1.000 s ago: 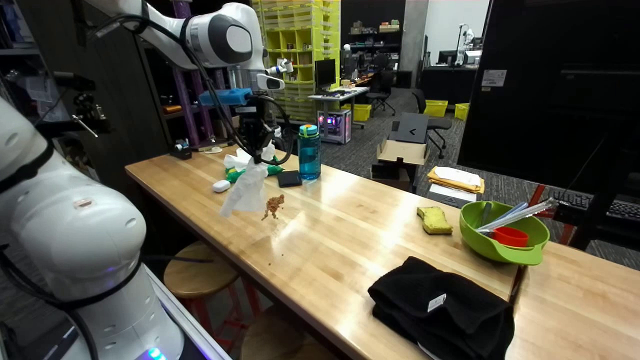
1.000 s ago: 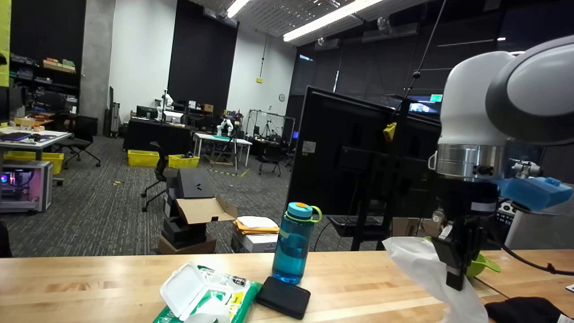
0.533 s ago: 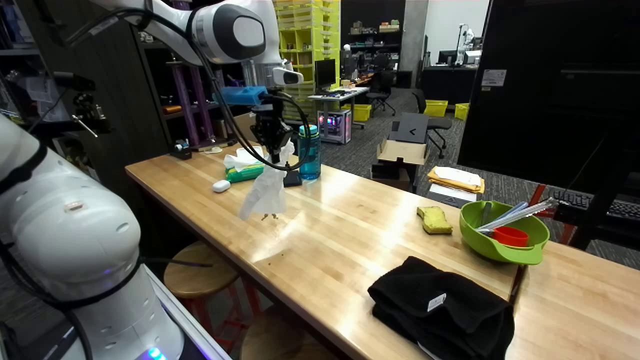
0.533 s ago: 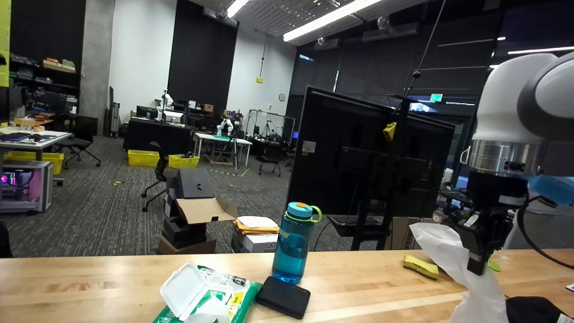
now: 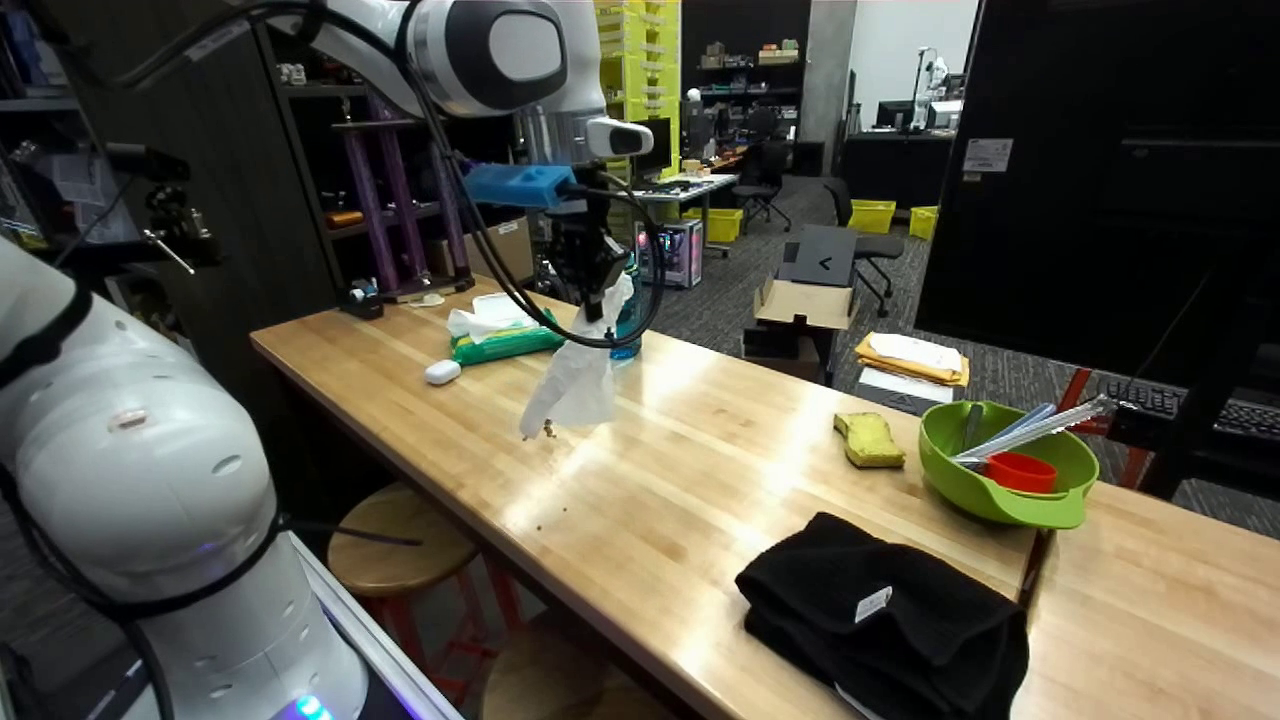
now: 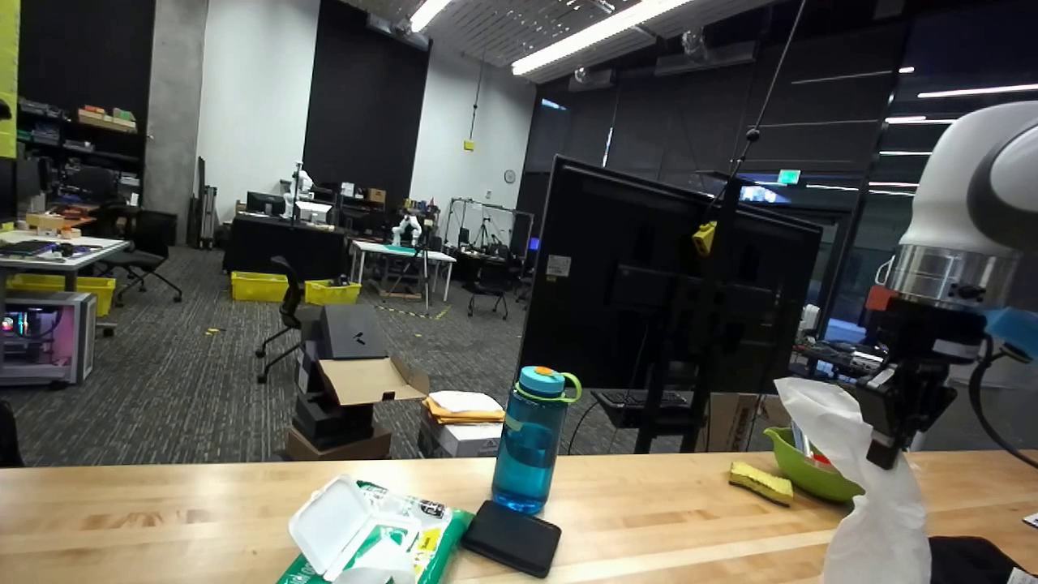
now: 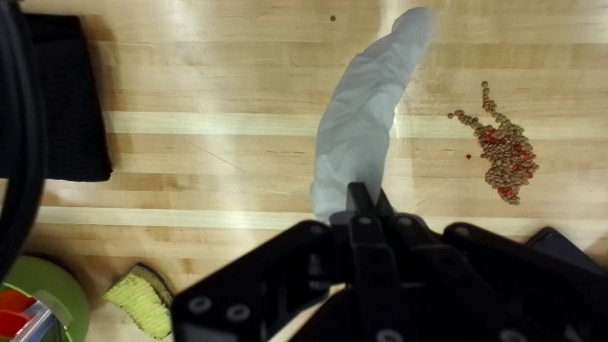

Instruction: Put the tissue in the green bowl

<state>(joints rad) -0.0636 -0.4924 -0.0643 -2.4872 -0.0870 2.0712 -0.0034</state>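
The tissue [image 5: 575, 388] is a white crumpled sheet, hanging from my gripper [image 5: 594, 312] above the table in both exterior views. It also shows in an exterior view [image 6: 880, 519] and in the wrist view [image 7: 358, 118]. My gripper [image 7: 371, 197] is shut on it, with the tissue pinched between the fingertips. The green bowl [image 5: 965, 488] stands at the table's far right, well apart from the gripper, with a red cup and utensils inside. In an exterior view the bowl [image 6: 811, 480] is partly behind the tissue. In the wrist view its edge [image 7: 57, 280] shows at bottom left.
A yellow sponge [image 5: 870, 442] lies beside the bowl. A folded black cloth [image 5: 890, 610] lies in front of it. A blue bottle [image 6: 531, 438], a black wallet [image 6: 512, 537] and a green wipes pack [image 6: 442, 543] stand behind. A brown-and-red grain pile [image 7: 508, 161] lies on the table.
My gripper has moved along the table towards the bowl's end, carrying the hanging tissue, and away from the wipes pack. The bowl and the other things have stayed still.
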